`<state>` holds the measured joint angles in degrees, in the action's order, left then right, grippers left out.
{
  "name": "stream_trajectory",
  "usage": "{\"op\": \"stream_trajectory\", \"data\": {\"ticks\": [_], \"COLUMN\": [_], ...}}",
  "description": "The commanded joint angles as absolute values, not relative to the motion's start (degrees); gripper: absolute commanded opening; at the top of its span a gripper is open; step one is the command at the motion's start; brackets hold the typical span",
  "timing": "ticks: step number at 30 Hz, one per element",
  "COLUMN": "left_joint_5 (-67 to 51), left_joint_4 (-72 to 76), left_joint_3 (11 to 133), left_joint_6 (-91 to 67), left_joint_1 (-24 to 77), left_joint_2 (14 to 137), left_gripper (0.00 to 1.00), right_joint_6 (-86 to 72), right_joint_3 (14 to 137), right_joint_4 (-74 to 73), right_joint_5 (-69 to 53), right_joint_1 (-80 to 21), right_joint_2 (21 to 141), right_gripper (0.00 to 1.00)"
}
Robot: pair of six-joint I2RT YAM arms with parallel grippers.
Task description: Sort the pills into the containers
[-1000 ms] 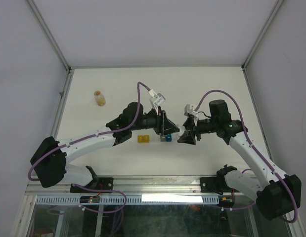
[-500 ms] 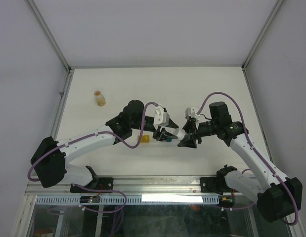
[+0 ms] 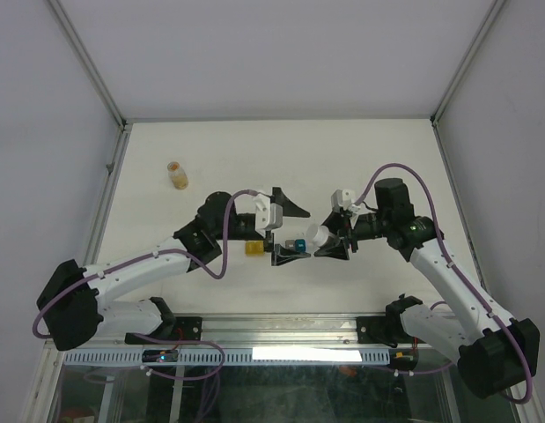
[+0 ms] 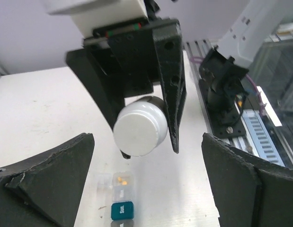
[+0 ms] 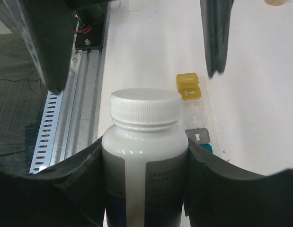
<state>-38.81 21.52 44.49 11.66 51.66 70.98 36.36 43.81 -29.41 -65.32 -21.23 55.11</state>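
Observation:
My right gripper [image 5: 145, 194] is shut on a white pill bottle [image 5: 145, 156] [image 3: 320, 236] with its ribbed cap [image 5: 146, 108] on, held well above the table and lying on its side, cap toward the left arm. My left gripper [image 4: 146, 189] stands wide open facing that cap [image 4: 140, 126], a finger on either side and clear of it. Beneath lies the strip of containers [image 4: 119, 198]: yellow compartments [image 5: 189, 87] at one end, a teal one [image 4: 121, 210], clear ones between. Two small orange pills [image 4: 119, 179] lie in one clear compartment.
A small orange-filled vial [image 3: 177, 174] stands at the far left of the table [image 3: 386, 159]. The metal rail [image 3: 281, 328] and both arm bases run along the near edge. Frame posts rise at the back corners.
My left gripper went from partly open to wide open and drew back slightly left of the bottle cap. The right gripper kept its hold on the bottle and barely shifted.

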Motion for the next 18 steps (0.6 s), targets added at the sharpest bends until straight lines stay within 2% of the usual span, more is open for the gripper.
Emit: {"op": "stream_trajectory", "data": {"ticks": [1, 6, 11, 15, 18], "left_joint_5": [-31.4, -19.3, -17.0, -9.5, 0.2], "left_joint_4": [32.5, 41.2, 45.1, 34.6, 22.5], "left_joint_3": [40.6, 32.0, 28.0, 30.5, 35.7], "left_joint_6": [2.8, -16.3, -34.0, -40.6, -37.2], "left_joint_1": [51.2, 51.0, 50.6, 51.4, 56.0], "left_joint_2": [65.0, 60.1, 58.2, 56.9, 56.4], "left_gripper": [0.99, 0.99, 0.97, 0.88, 0.87], "right_joint_6": [37.7, 37.9, 37.8, 38.0, 38.0], "right_joint_3": [46.4, 46.3, 46.3, 46.3, 46.3], "right_joint_4": [-27.2, -27.3, -27.3, -27.3, -27.3], "right_joint_5": [-67.5, -67.7, -67.5, -67.3, -67.2], "right_joint_1": [-21.0, -20.6, -20.4, -20.3, -20.3], "right_joint_2": [54.2, 54.2, 54.6, 54.8, 54.8], "right_gripper": [0.0, 0.0, 0.0, 0.0, 0.0]}}
